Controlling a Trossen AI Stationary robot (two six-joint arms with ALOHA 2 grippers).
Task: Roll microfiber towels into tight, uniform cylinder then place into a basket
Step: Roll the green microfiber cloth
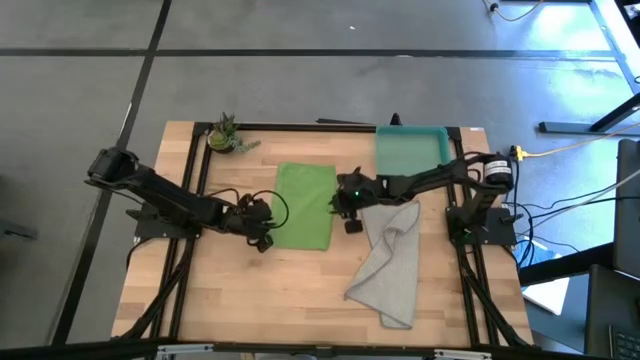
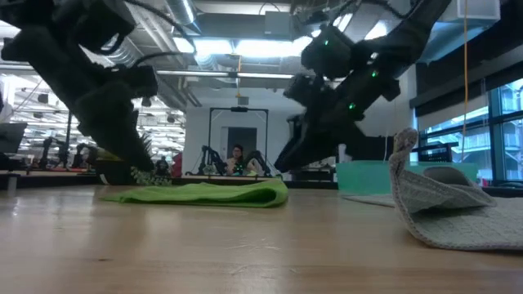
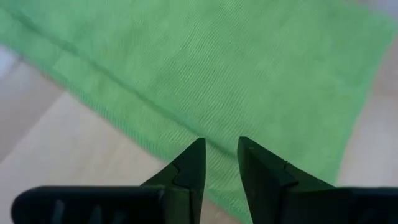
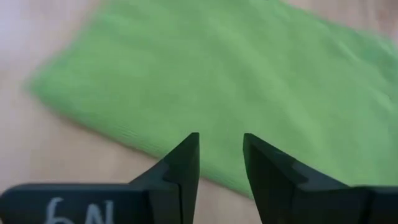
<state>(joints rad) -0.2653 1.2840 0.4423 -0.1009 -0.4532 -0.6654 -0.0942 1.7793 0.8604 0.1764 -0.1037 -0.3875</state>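
Left gripper: the left gripper (image 1: pixel 262 226) hovers at the left long edge of the green towel (image 1: pixel 304 206), near its front corner; in its wrist view the fingers (image 3: pixel 186 171) stand a narrow gap apart, with nothing between them and the towel's edge below.
Right gripper: the right gripper (image 1: pixel 350 212) hangs at the right long edge of the green towel, fingers (image 4: pixel 185 163) likewise slightly apart and empty, pointing down at the cloth.
Green towel: lies flat on the wooden table (image 1: pixel 240 300), spread in a broad rectangle, not yet rolled; the low view shows its near edge a little thick and rounded.
Grey towel: the grey towel (image 1: pixel 392 262) lies crumpled to the right of the green towel, one corner standing up well in front and to the right of the right gripper.
Basket: the teal basket (image 1: pixel 411 150) sits behind and to the right of the green towel, apart from it.
Potted plant: the small potted plant (image 1: pixel 224 136) stands behind and to the left of the green towel.
Step in hand: probably taking hold of the green towel to begin the roll.
How to do it well: both grippers should pinch the same short end at matching points, so the first turn starts square; keep the cloth taut between them and the turns tight, or the cylinder will cone.
Risk: the right arm may snag the grey towel's raised corner.
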